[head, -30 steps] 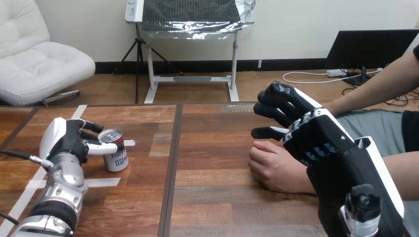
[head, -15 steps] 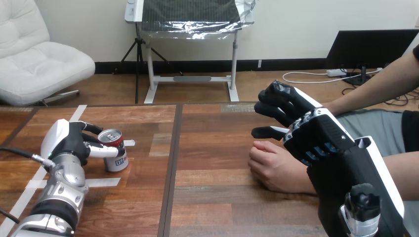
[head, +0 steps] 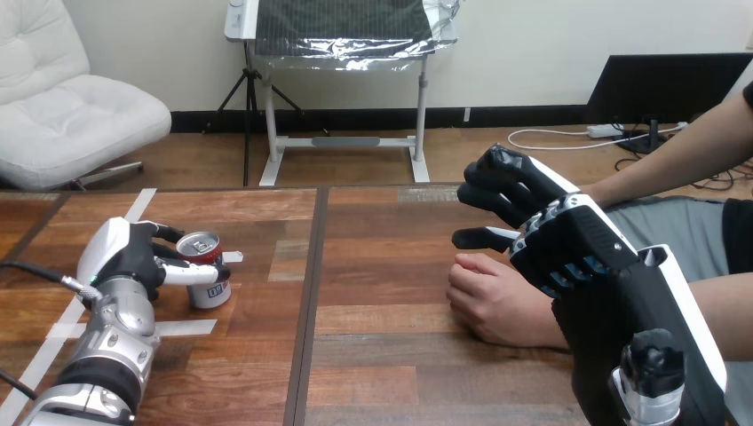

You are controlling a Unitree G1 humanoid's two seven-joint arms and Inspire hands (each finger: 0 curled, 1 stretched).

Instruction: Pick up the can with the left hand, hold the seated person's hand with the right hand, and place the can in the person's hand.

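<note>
Left robot hand: we see the left robot hand (head: 129,257) at the left of the desk (head: 382,266), opening around the can (head: 210,291). Its thumb lies across the can's near side just below the rim, and its fingers (head: 169,233) curl round the far side.

Can: we find it standing on its base on the desk, about upright, with its open-tab top facing up. It sits at the left, well apart from the person's hand (head: 493,302).

Left forearm: the silver left forearm (head: 111,355) rises from the bottom left corner to the wrist, just beside the can.

Tape strips: we note white tape strips (head: 191,327) stuck flat on the wood. One lies just in front of the can and another small piece just behind it.

Right robot hand: the right robot hand (head: 568,244) is at the right with its black side towards us, over the wrist end of the person's hand. It is spread open, but we cannot tell whether it touches the person.

Person's hand: it rests on the desk right of the middle, loosely curled with knuckles to the left. Its forearm runs off to the right behind the right robot hand.
</note>
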